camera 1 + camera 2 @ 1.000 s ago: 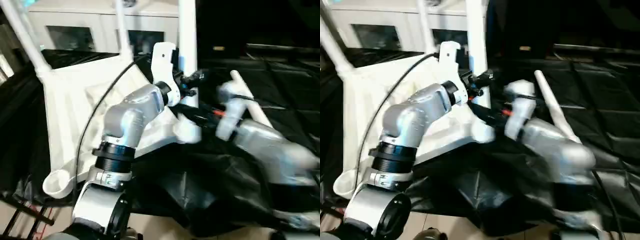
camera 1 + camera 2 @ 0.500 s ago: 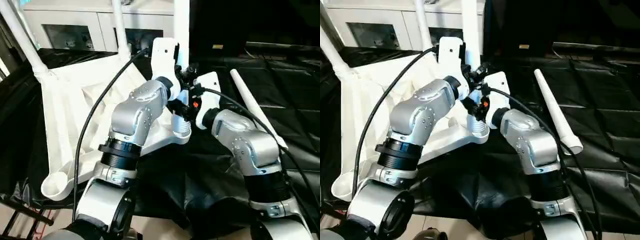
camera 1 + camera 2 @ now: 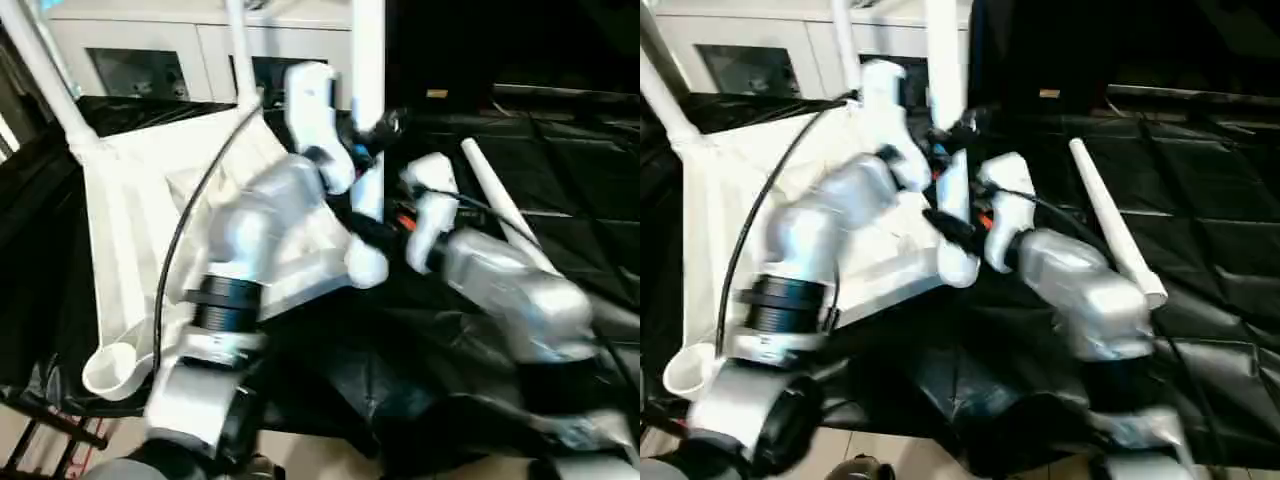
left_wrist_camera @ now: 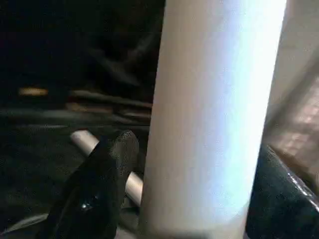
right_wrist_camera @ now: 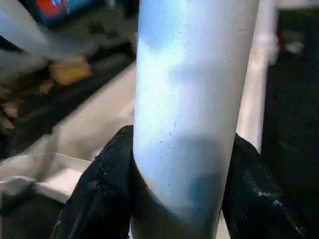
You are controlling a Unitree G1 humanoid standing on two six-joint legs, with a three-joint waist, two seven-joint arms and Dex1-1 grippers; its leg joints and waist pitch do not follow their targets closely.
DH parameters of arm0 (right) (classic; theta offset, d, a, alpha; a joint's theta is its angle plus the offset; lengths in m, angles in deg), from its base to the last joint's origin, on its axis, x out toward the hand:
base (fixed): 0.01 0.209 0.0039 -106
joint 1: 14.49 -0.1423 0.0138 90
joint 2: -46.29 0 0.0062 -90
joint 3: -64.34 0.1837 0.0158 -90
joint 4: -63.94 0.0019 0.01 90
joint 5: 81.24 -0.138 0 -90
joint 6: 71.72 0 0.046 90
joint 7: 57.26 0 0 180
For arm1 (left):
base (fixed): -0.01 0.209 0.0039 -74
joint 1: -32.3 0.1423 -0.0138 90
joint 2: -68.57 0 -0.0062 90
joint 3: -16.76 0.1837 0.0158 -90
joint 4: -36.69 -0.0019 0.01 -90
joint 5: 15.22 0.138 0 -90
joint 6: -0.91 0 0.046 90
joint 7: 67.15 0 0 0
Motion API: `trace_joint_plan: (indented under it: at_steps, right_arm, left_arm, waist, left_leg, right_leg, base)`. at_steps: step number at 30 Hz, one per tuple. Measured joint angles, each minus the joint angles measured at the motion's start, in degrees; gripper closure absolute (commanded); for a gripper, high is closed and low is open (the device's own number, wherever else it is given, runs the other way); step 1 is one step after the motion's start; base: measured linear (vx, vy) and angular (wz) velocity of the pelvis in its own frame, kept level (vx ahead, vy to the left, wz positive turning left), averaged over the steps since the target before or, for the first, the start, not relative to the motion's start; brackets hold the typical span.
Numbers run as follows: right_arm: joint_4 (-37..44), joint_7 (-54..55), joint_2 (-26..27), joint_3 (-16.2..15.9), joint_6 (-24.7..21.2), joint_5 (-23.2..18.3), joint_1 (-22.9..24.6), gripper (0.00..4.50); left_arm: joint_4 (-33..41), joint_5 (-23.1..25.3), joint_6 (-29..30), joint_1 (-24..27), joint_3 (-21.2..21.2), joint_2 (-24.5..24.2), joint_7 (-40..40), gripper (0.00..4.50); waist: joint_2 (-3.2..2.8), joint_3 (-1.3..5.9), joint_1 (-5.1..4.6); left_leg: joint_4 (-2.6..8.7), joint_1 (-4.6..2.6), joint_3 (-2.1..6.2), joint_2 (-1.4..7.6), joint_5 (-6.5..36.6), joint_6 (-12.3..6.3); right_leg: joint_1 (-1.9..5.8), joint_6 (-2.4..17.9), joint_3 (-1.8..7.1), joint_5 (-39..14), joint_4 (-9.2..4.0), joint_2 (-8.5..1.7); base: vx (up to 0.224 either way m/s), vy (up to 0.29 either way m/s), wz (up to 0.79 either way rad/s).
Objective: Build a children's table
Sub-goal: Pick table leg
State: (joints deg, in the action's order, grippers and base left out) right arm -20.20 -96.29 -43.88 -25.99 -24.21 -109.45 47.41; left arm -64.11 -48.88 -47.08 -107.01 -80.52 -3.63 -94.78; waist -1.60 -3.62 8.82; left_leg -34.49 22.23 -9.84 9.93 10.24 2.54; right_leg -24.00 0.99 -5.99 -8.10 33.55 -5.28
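While the head views were smeared by motion, the main layout could still be read. The white tabletop (image 3: 150,210) lay upside down on the black-draped bench (image 3: 590,170), tilted with its near right corner raised, its ribbed underside facing up and an open round corner socket (image 3: 112,365) at its near left corner. Three white legs stood up from it: one at the far left corner (image 3: 45,75), a thinner-looking one further back (image 3: 240,45), and the upright leg (image 3: 367,60) at the near right corner, where both arms met. A fourth, loose leg (image 3: 1115,225) lay on the black cloth to the right, well apart from the tabletop, its wider end toward the robot.

The left gripper (image 4: 189,194) straddled the upright leg higher up; its left-hand black finger (image 4: 99,189) stood a little off the tube with a dark gap showing, so the jaws looked spread around the leg rather than pinching it, though the other finger's contact was hard to judge. The right gripper (image 5: 182,189) sat lower on the same leg, near the corner socket (image 3: 365,262), with both black fingers (image 5: 107,184) pressed against the tube's sides, pinching it. White cabinets (image 3: 160,60) with dark glass panels stood behind the bench.
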Motion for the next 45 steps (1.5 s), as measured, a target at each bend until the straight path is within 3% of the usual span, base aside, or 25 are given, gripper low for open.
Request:
trace_joint_plan:
  at_steps: [4, 5, 9, 12, 20, 22, 26, 31, 45]
  right_arm:
    - [1.9, -5.3, -2.4, 1.2, -1.0, -4.4, 0.9, 2.63]
    - [2.2, -6.0, -2.8, 1.2, -1.2, -5.1, 1.1, 2.63]
    - [3.0, -9.1, -4.2, 1.2, -1.9, -7.2, 1.6, 2.63]
    - [3.0, -9.6, -4.5, 1.4, -2.1, -7.6, 1.6, 2.63]
    - [2.9, -9.2, -4.8, 1.7, -2.2, -7.9, 1.5, 2.63]
    - [2.4, -8.5, -4.8, 1.8, -2.2, -7.9, 1.4, 2.07]
    - [0.1, -2.2, -3.2, 1.5, -2.7, -4.9, -0.8, 1.62]
    - [-3.1, 3.8, -1.7, 2.1, -8.2, -4.8, -3.6, 1.58]
    - [-5.0, 2.9, -4.2, 2.3, -16.6, -7.7, -6.0, 1.58]
  left_arm:
    - [3.6, -5.1, 3.8, 1.6, -0.1, -1.7, -6.3, 1.40]
    - [4.0, -5.7, 4.4, 2.0, 0.2, -2.0, -7.4, 1.68]
    - [6.1, -7.0, 5.3, 3.9, 1.8, -3.4, -11.0, 1.80]
    - [6.0, -7.4, 5.5, 3.9, 1.2, -2.3, -10.6, 2.15]
    - [5.4, -7.5, 5.0, 3.6, 0.4, -1.7, -8.0, 2.51]
    - [4.7, -7.2, 5.0, 3.1, 0.4, -1.3, -6.4, 2.53]
    - [-0.1, -2.2, 5.1, -1.1, -0.5, 0.1, 5.8, 2.61]
    - [-3.9, -0.1, 3.8, -1.1, -2.0, 0.7, 11.5, 2.64]
    - [-3.4, 1.7, 2.7, -0.9, 0.5, 0.8, 11.7, 2.64]
  waist:
    - [0.01, 0.02, 0.31]
    - [0.02, 0.02, 0.35]
    - [0.02, 0.02, 0.45]
    - [0.02, 0.02, 0.62]
    - [0.02, 0.02, 0.83]
    - [0.03, 0.02, 0.85]
    - [0.06, 0.02, 0.79]
    - [0.11, 0.00, 0.47]
    - [0.25, -0.04, 0.95]
  left_leg:
    - [-0.08, -0.10, -0.01, 0.01, 0.0, 0.01]
    - [-0.12, -0.10, -0.01, 0.02, 0.0, 0.01]
    - [-0.24, -0.14, -0.01, 0.02, 0.0, 0.02]
    - [-0.33, -0.16, -0.01, 0.03, 0.0, 0.03]
    - [-0.35, -0.12, 0.00, 0.03, 0.0, 0.03]
    - [-0.35, -0.12, 0.00, 0.03, 0.0, 0.03]
    - [-0.41, -0.16, 0.00, 0.02, 0.0, 0.05]
    - [-0.39, -0.04, 0.02, 0.02, 0.0, 0.07]
    - [-0.39, -0.03, 0.02, 0.02, 0.0, 0.04]
  right_leg:
    - [0.07, -0.1, 0.02, 0.0, 0.06, 0.00]
    - [0.07, -0.1, 0.02, -0.1, 0.10, 0.00]
    - [0.07, -0.2, 0.05, -0.1, 0.27, 0.00]
    - [0.08, -0.2, 0.07, -0.1, 0.35, 0.00]
    - [0.07, -0.2, 0.08, -0.1, 0.36, 0.00]
    - [0.06, -0.2, 0.08, -0.1, 0.37, 0.00]
    - [0.09, -0.2, 0.08, -0.1, 0.42, 0.00]
    - [0.00, -0.3, 0.07, -0.1, 0.42, 0.00]
    - [0.02, -0.4, 0.07, -0.2, 0.42, 0.00]
  base:
    - [0.000, 0.000, 0.00]
    - [0.000, 0.000, 0.00]
    - [0.000, 0.000, 0.00]
    - [0.000, 0.000, 0.00]
    - [0.000, 0.000, 0.00]
    - [0.000, 0.000, 0.00]
    - [0.000, 0.000, 0.00]
    - [0.000, 0.000, 0.00]
    - [0.000, 0.000, 0.00]
